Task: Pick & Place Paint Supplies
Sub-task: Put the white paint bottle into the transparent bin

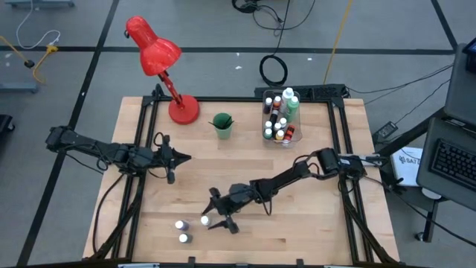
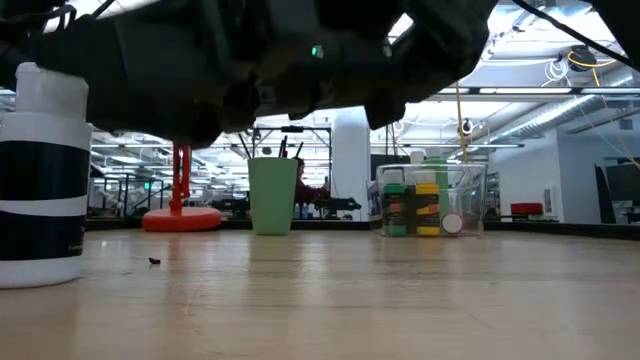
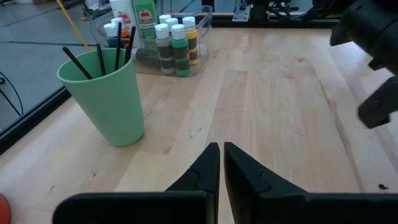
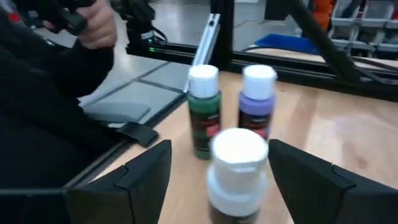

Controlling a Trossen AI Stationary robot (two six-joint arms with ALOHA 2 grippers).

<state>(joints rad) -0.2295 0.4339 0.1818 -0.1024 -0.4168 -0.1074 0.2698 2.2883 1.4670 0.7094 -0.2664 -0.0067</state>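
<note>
My right gripper (image 1: pixel 213 211) reaches toward the table's near-left part and is open. In the right wrist view (image 4: pixel 221 163) its fingers stand on either side of a small white-capped bottle (image 4: pixel 238 171) standing upright on the table; I see no touch. Beyond it stand a green bottle (image 4: pixel 204 113) and a purple bottle (image 4: pixel 256 102), the two (image 1: pixel 179 224) (image 1: pixel 184 238) seen from above. One black-and-white bottle (image 2: pixel 40 180) looms close in the low view. My left gripper (image 1: pixel 181 157) (image 3: pixel 221 158) is shut and hovers left of centre. Several more bottles fill the clear bin (image 1: pixel 295 134). Dark brushes (image 3: pixel 99 59) stand in the green cup (image 3: pixel 107 99).
A red desk lamp (image 1: pixel 160 63) stands at the far left, its base (image 2: pixel 180 217) on the table. The green cup (image 1: pixel 222 125) sits at the far middle and the bin (image 2: pixel 430 200) just right of it. Three small bottles stand between the arms and the near edge.
</note>
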